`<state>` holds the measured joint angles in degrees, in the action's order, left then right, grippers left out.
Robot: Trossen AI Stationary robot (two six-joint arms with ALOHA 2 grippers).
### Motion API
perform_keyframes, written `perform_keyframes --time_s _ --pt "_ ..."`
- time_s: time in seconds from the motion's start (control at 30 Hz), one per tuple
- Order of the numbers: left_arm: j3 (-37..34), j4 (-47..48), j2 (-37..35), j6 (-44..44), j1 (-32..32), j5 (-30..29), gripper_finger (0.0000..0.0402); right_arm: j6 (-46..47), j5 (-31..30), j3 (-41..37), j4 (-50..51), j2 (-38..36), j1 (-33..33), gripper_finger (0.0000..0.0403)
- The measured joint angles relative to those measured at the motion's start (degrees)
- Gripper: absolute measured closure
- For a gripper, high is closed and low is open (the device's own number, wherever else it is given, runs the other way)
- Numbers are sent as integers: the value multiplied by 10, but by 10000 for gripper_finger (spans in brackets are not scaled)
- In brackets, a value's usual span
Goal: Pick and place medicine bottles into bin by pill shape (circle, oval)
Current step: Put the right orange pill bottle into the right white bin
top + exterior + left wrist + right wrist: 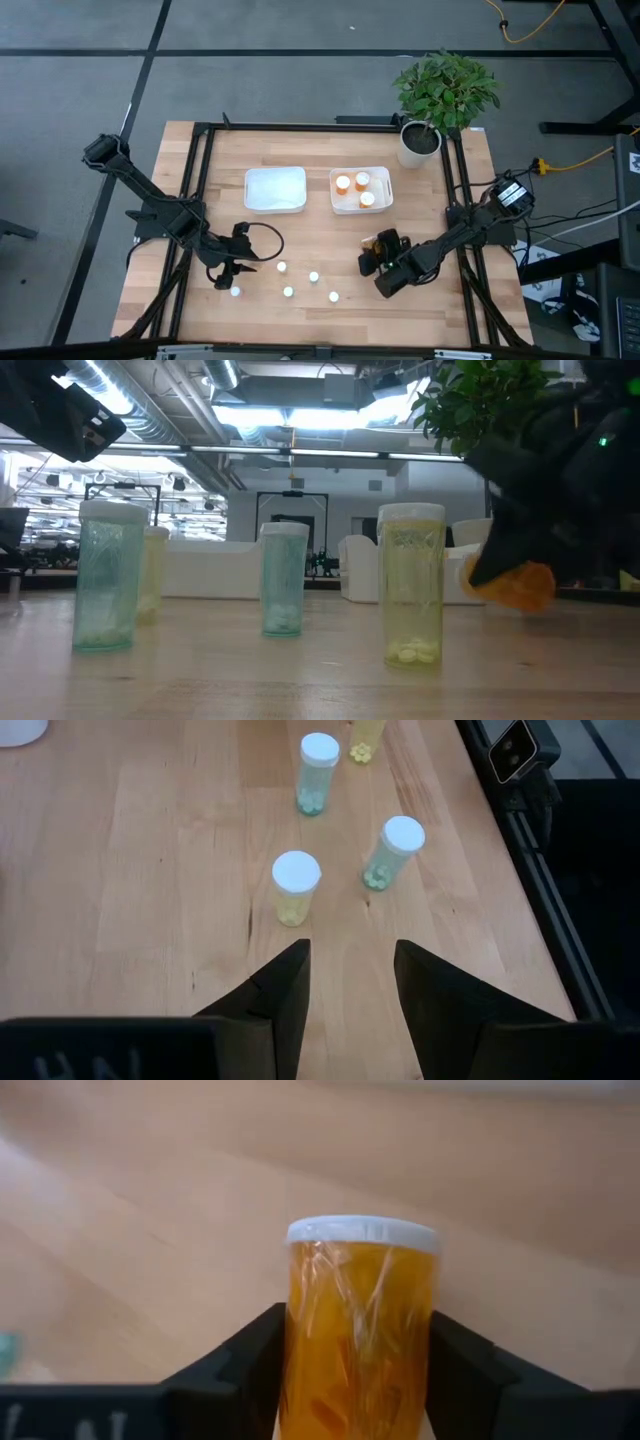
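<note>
Orange bottle (360,1330) in right claw (355,1380)

We see three orange bottles (355,188) with white caps standing in one white bin (384,204) near the plant side of the table. A fourth orange bottle (360,1330) with a white cap sits between the right gripper's (376,250) dark fingers. Five small pale bottles (300,281) with white caps stand apart from each other on the wood at the front. Up close, some look green-blue (102,577) and some look yellow (412,584), with little pills at the bottom.
</note>
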<state>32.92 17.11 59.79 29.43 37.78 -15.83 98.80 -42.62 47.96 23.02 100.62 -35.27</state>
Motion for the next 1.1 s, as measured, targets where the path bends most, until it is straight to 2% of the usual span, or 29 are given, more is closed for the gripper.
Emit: perform_keyframes --time_s 0.13,0.37,0.47,0.63,0.77,1.1 --pt "0 0 0 0 0 0 261 -23 -98 9 -10 0 -20 207" --pt "0 0 0 0 0 0 261 -76 -379 10 -65 27 -69 209" --pt "0 0 0 1 0 0 261 -103 -453 11 -99 54 -79 208" --pt "0 0 0 0 0 0 261 -125 -473 11 -188 123 -81 203" --pt "0 0 0 0 0 0 261 -125 -474 12 -221 173 -66 202" --pt "0 0 0 0 0 0 261 -154 -475 37 -225 228 -48 202"
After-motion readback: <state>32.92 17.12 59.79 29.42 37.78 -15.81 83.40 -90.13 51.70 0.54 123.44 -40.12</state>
